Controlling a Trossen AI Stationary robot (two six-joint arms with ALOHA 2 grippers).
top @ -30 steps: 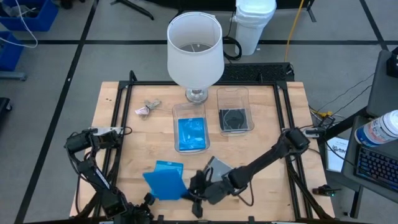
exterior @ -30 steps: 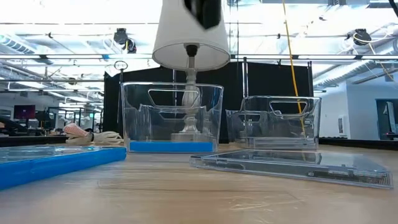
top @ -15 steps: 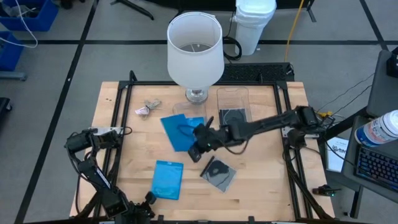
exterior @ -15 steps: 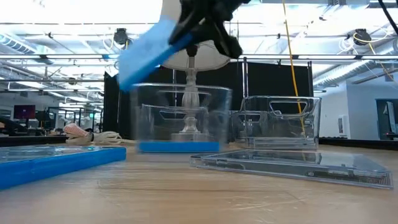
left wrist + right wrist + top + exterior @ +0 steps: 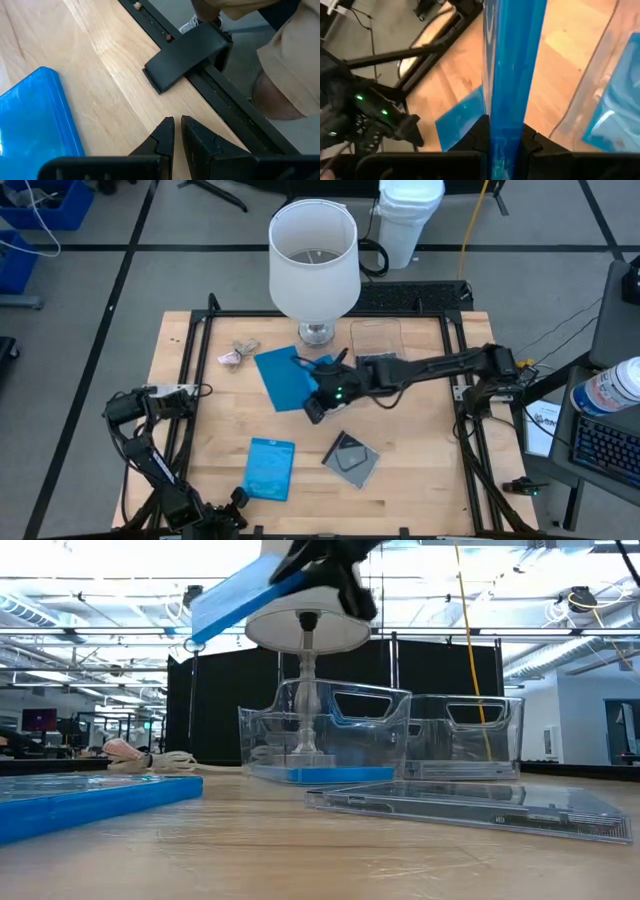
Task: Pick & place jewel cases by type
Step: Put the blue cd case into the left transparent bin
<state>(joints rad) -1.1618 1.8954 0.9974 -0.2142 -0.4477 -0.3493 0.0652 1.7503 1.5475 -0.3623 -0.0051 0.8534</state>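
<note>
So the right gripper (image 5: 318,393) is clamped on a blue jewel case (image 5: 283,378), holding it up mid-frame over the clear tub (image 5: 325,735); left gripper (image 5: 177,136) sits pinched closed, empty, lower left

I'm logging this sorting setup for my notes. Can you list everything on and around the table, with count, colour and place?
Blue disc cases: three; one held in the air over the table's middle, one flat near the front edge, one inside the left tub.
Grey disc cases: one flat on the table, front middle; the right tub's contents are hidden by the arm.
Clear tubs: two, mid-table; left one tilted, right one upright.
Lamp: one, white shade, back middle.
Small pinkish-grey lump: one, left of the tubs.
White bucket: one, on the floor behind the table.
Left pincer: shut, empty, parked at the front left corner.
Right pincer: shut on the raised blue case.
</note>
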